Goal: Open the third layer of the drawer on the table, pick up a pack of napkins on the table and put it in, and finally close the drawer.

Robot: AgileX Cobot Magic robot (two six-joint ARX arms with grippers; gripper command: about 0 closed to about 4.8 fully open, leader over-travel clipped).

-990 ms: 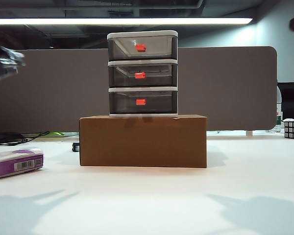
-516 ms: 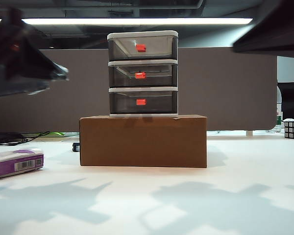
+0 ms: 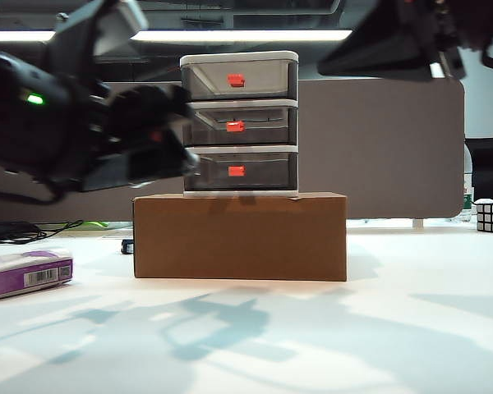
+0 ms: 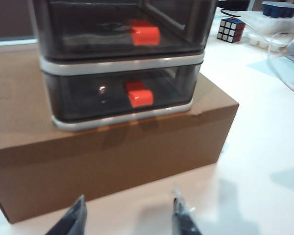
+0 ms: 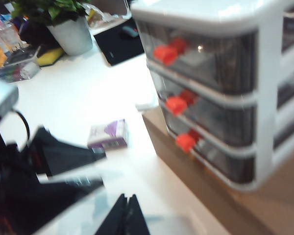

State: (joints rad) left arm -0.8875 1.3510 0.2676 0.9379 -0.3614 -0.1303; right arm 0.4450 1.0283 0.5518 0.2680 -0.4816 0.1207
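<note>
1. Currently: left gripper (image 4: 129, 215) hanging in front of the cardboard box (image 3: 240, 236), jaws parted, nothing between them.
2. Right gripper (image 5: 126, 215) raised beside the drawer (image 3: 239, 123), jaws pressed together, empty.
3. Third layer (image 3: 240, 171) shut, red handle (image 4: 139, 96) untouched.
4. Pack of napkins (image 3: 28, 272) lying on the tabletop (image 3: 411, 328), well apart from both grippers.
5. Puzzle cube (image 3: 492, 217) at far right edge.

Left hand (image 3: 177, 135) blurred, apparently overlapping drawer (image 3: 239, 123) front; pack of napkins (image 3: 28, 272) on table (image 3: 394, 328).
</note>
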